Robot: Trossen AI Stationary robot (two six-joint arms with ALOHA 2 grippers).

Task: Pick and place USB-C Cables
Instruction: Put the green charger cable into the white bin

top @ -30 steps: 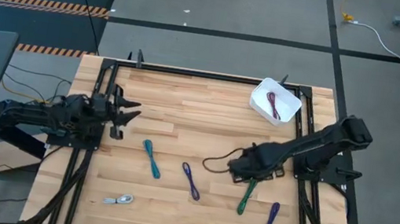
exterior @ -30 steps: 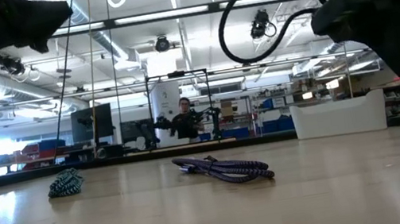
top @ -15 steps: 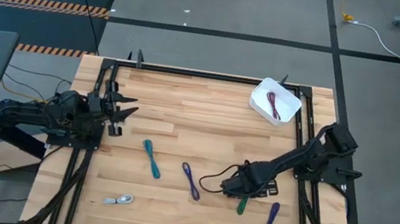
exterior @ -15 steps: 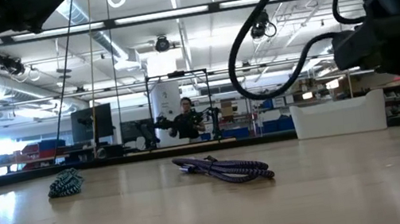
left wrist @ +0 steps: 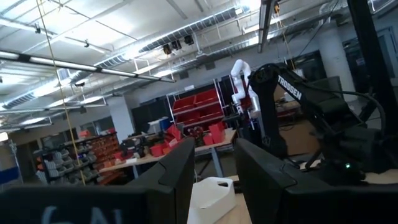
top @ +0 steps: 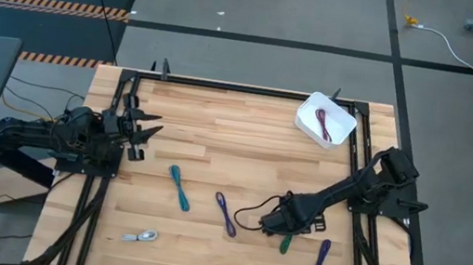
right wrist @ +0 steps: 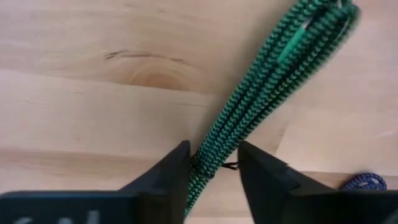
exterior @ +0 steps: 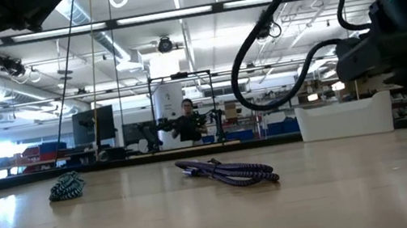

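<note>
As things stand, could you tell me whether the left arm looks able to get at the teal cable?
Probably yes. The left end effector waits open at the table's left edge, and the teal cable lies on bare wood nearby with nothing between them.

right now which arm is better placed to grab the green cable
The right. Its pincer is down at the table with the green cable running between its open fingers. The left pincer waits raised at the far left edge of the table, nowhere near that cable.
</note>
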